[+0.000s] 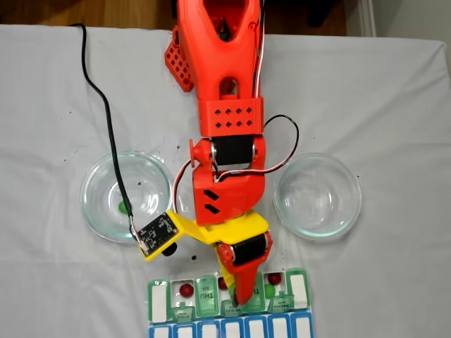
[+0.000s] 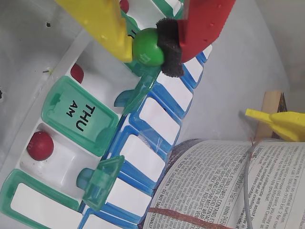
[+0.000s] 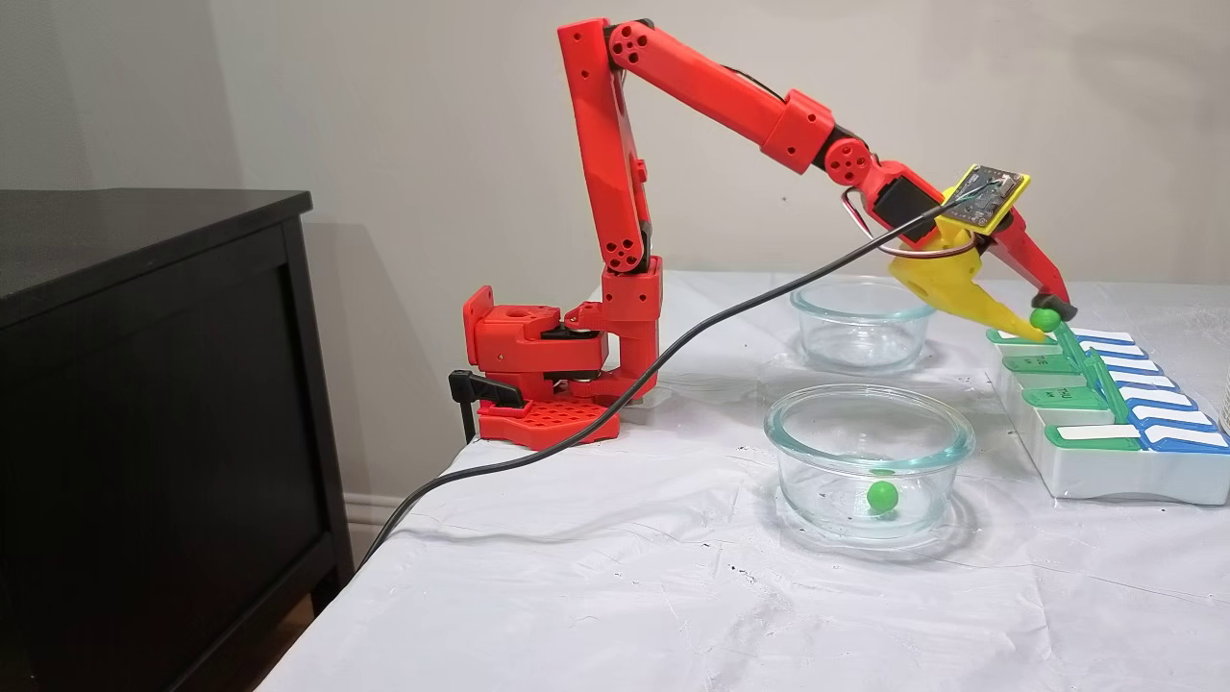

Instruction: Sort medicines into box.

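My gripper is shut on a bright green pill, pinched between the yellow finger and the red finger's black pad. It hangs just above the box, a pill organizer with green lids and a blue row. In the fixed view from above, the gripper covers the box's middle compartments. Dark red pills lie in open white compartments on either side of the shut THU AM lid. Red pills also show from above. Another green pill lies in the nearer glass dish.
Two round clear glass dishes flank the arm on the white cloth. A black cable runs across the left dish to the wrist camera board. A round container with a printed label stands beyond the box. A dark cabinet stands beside the table.
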You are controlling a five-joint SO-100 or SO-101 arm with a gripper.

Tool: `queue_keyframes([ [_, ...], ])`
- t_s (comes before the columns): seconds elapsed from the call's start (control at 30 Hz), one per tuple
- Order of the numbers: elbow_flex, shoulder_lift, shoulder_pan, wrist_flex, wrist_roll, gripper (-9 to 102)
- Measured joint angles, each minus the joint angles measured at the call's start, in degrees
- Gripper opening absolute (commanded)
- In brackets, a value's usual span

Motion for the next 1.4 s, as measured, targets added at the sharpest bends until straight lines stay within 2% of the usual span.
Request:
queue_keyframes([
  [0.17, 0.8, 0.1, 0.0, -0.5, 0.4, 0],
  [0.37, 3.8, 1.6, 0.4, -5.1, 3.1, 0],
  [0.7, 5.4, 6.5, 3.1, -4.9, 5.0, 0],
  [0.83, 5.6, 7.2, 3.3, -0.4, 5.8, 0],
  [1.03, 5.6, 7.2, 3.3, 8.8, 13.4, 0],
  [1.4, 5.6, 7.1, 3.3, 7.3, 15.0, 0],
])
